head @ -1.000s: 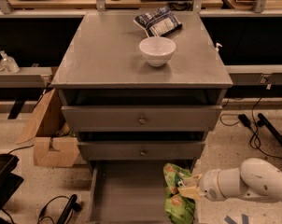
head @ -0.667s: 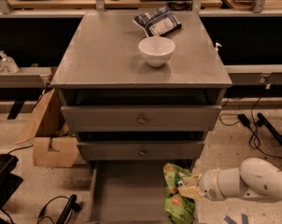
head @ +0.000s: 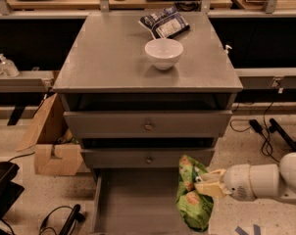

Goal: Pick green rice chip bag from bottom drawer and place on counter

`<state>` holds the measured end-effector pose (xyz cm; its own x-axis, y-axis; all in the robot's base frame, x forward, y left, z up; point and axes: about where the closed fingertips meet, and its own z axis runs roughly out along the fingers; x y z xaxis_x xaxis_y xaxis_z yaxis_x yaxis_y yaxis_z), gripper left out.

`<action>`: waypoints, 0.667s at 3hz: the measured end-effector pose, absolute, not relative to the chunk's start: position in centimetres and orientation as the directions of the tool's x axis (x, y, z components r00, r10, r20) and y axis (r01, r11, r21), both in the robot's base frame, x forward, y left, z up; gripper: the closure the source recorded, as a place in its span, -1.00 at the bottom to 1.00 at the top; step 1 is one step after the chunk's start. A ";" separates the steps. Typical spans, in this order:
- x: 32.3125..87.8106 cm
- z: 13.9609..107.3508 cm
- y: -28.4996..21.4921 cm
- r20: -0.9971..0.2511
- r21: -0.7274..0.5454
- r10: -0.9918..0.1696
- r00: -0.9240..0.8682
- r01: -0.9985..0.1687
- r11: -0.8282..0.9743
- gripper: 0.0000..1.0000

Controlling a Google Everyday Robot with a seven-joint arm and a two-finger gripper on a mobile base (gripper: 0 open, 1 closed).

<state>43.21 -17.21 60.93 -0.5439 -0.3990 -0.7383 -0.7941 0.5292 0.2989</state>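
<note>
Gripper (head: 205,184) at the end of the white arm (head: 265,181) comes in from the lower right, level with the open bottom drawer (head: 133,199). Its pale jaws are closed on the right edge of the green rice chip bag (head: 191,199), pinching it about halfway up. The bag stands upright over the drawer's right side, its top just in front of the middle drawer (head: 149,158); whether its lower end touches the drawer floor cannot be told. The top drawer (head: 148,125) is shut as well. On the counter (head: 109,58) sit a white bowl (head: 163,53) and, behind it near the back edge, a blue-and-white snack bag (head: 164,23). A cardboard box (head: 52,148) lies on the floor to the cabinet's left.
</note>
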 end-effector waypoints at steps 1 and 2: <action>44.3 72.8 -18.3 -0.788 0.268 -0.336 -0.516 -0.779 0.567 1.00; 45.8 79.7 -18.1 -0.819 0.229 -0.310 -0.482 -0.771 0.595 1.00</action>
<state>45.82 -18.14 79.66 -0.4824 -0.3101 -0.8193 -0.7706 0.5949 0.2286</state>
